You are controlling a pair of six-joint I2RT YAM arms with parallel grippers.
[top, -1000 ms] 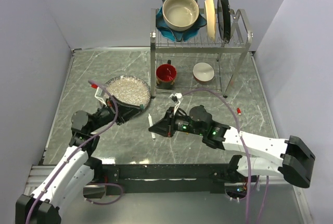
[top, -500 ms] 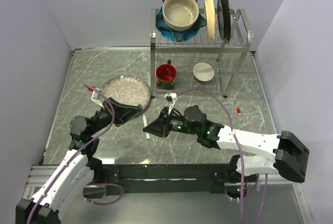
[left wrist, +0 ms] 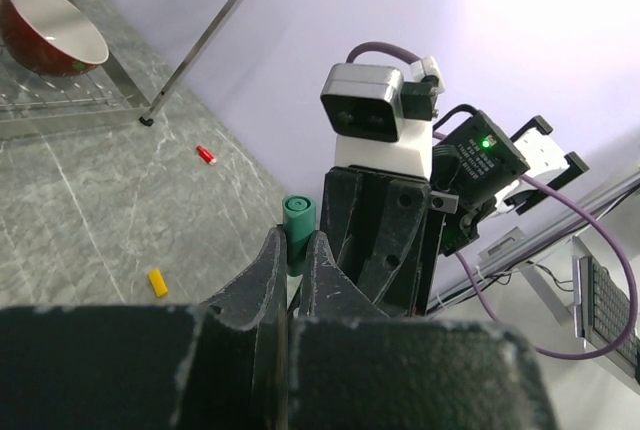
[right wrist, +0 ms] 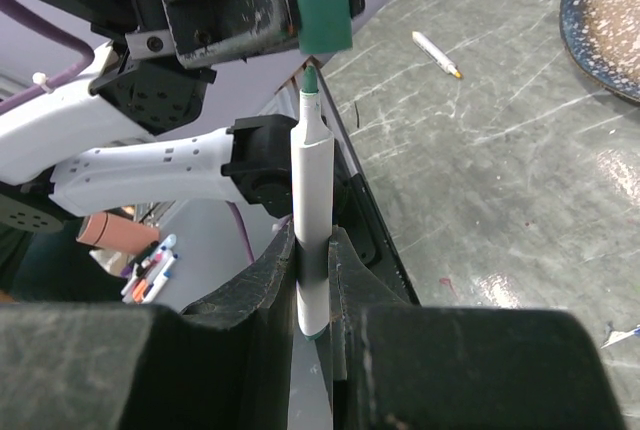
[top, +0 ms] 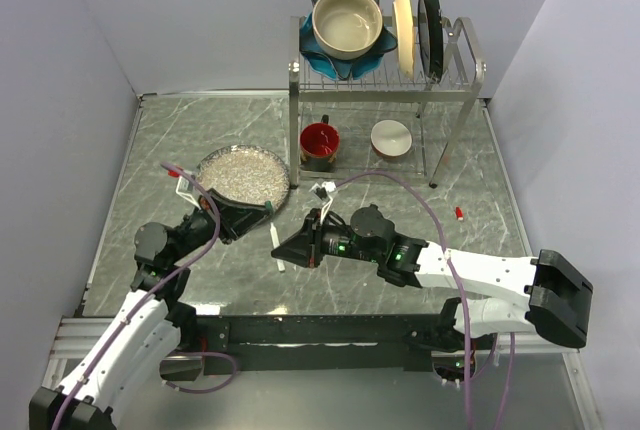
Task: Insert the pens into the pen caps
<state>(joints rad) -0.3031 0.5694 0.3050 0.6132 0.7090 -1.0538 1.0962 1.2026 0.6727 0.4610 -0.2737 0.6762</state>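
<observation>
Shifted over the last second: right arm, carried leftward across the grey marbled worktop (top: 180, 130) until its load sits just short of the left arm's.

Item 1. White-barrelled marker pen with green tip (right wrist: 308, 200): clamped low on the barrel between the fingers of the right gripper (right wrist: 312, 250). The tip stands clear of the fingers, left free for capping.

Item 2. Small green plastic tube cap (right wrist: 321, 0): pinched in the closed fingers of the left gripper (left wrist: 293, 255). Its free end faces the pen tip, near but not touching. Alignment looks close; the next move is judged to be a straight push along the barrel.

Item 3. Small yellow cap (left wrist: 157, 282) and small red cap (left wrist: 205, 155): loose on the worktop, well apart, not yet fitted.

Item 4. Second white pen with yellow end (right wrist: 437, 54): lying flat on the worktop, unheld.
</observation>
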